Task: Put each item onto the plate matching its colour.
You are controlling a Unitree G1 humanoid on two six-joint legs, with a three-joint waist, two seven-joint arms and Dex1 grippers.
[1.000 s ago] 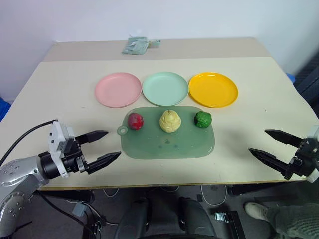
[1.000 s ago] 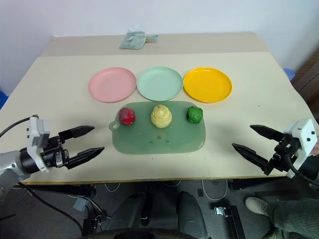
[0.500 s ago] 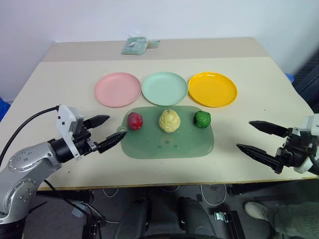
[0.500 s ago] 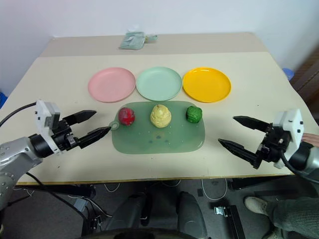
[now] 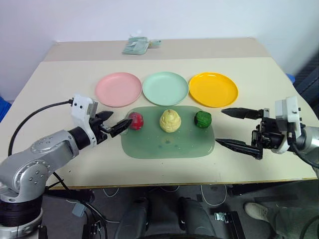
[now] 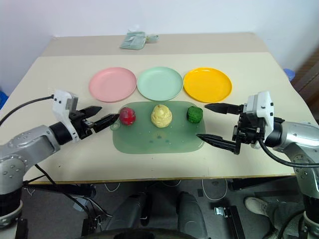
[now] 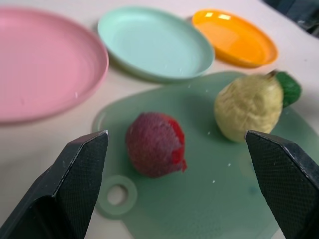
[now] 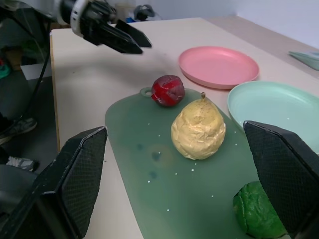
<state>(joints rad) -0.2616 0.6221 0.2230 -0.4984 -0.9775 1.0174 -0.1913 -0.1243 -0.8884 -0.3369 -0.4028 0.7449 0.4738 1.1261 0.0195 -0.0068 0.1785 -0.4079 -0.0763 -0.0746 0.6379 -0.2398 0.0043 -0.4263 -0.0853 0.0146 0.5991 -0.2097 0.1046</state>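
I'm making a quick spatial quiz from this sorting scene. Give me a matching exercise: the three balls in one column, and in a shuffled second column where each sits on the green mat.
Things:
1. dark red ball
2. pale yellow ball
3. dark green ball

Places on the green mat:
A. middle, below the mint green plate
B. end nearest the right gripper
C. end by the hole tab, nearest the left gripper

Pairs: 1-C, 2-A, 3-B
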